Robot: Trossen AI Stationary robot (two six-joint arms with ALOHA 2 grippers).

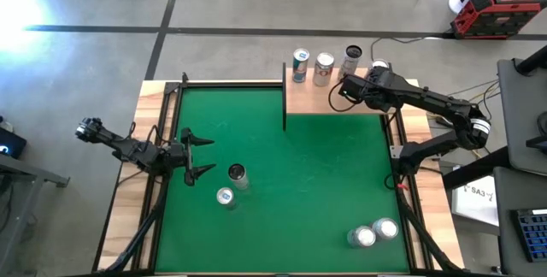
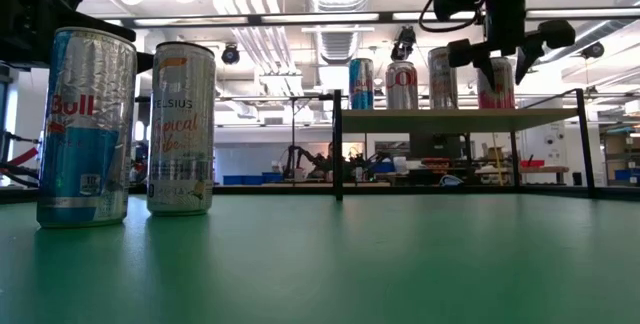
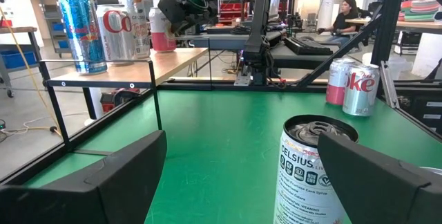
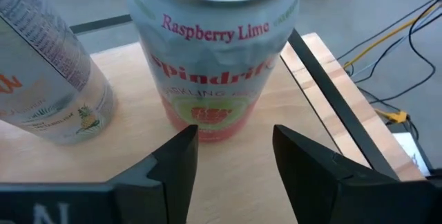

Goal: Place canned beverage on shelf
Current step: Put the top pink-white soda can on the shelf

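Currently on the shelf (image 1: 308,97), at the table's (image 1: 299,183) far edge towards the far right corner: four cans in a row, all upright.

Item by the right gripper: Spindrift can (image 4: 214,65), at the shelf's right end, near its right edge and just beside a pale neighbouring can (image 4: 48,72). Stands free on the pale wood. Silver body, green-and-pink print, lettered "Raspberry Lime", pink band at the base; no dent visible.

Right gripper (image 4: 235,137): above the shelf's right end, just short of the Spindrift can. Jaws drawn close together, a gap narrower than the can between them, pinching nothing.

Left gripper (image 1: 205,156): near the table's left edge, jaws spread wide and empty, facing the Celsius can (image 1: 237,173).

Progress, by judgement: this placement looks complete, with only the arm's retreat remaining.

Left on the felt: Celsius can and Red Bull can (image 1: 225,197) towards the left edge; a pair of cans (image 1: 374,232) near the near right corner. About half the stock shelved, four to go if all are meant for it.
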